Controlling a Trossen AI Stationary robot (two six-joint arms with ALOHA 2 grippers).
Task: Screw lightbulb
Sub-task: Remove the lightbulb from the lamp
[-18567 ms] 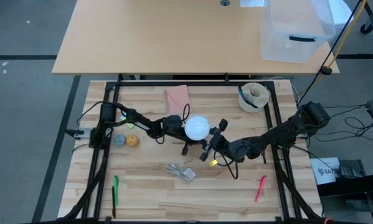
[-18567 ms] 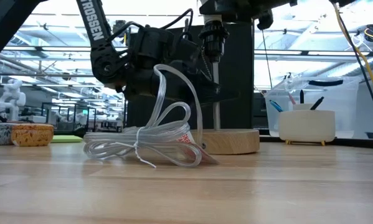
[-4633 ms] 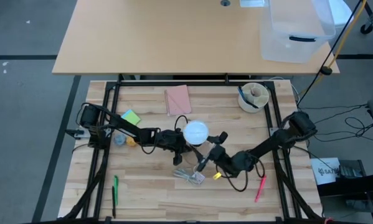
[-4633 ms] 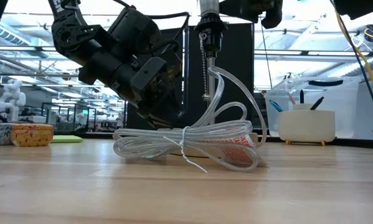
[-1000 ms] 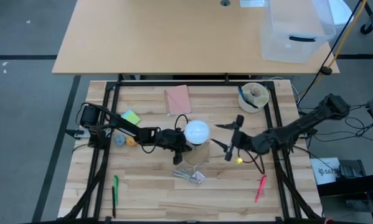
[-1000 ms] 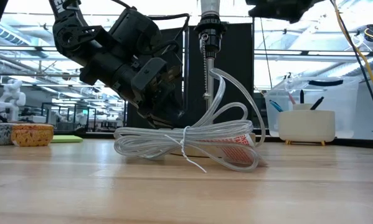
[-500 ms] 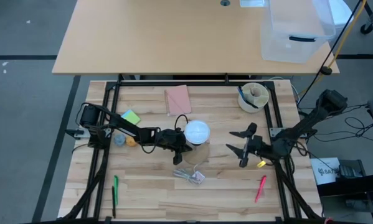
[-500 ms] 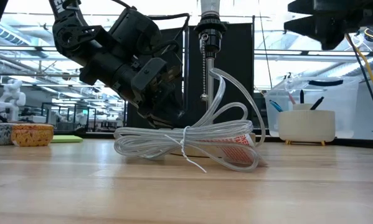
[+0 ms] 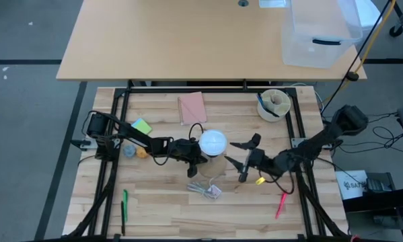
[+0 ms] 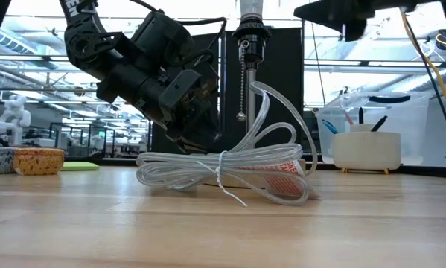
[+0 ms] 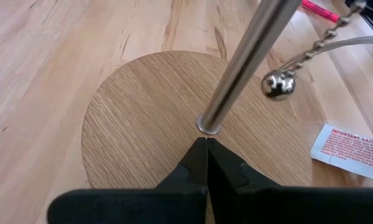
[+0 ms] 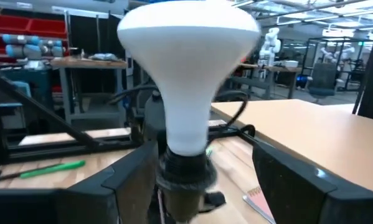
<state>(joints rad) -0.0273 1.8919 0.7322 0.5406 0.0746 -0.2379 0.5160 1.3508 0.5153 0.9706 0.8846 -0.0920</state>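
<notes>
Sitting upright in the lamp's socket (image 12: 181,177), the lightbulb (image 9: 212,141) is untouched; the right gripper (image 9: 243,160) is hovering beside it, fingers apart, while the left gripper (image 11: 206,163), fingers together, is pressing the wooden base (image 11: 142,118).

Wooden table (image 9: 161,202) carries pens (image 9: 124,205), cord (image 9: 204,189), lamp base (image 11: 142,118).

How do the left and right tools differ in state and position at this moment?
The left tool is shut, fingers pressed together, low on the wooden lamp base beside the metal pole. The right tool is open, holds nothing, and stands off beside the lightbulb, facing it at bulb height. Both point at the lamp.
</notes>
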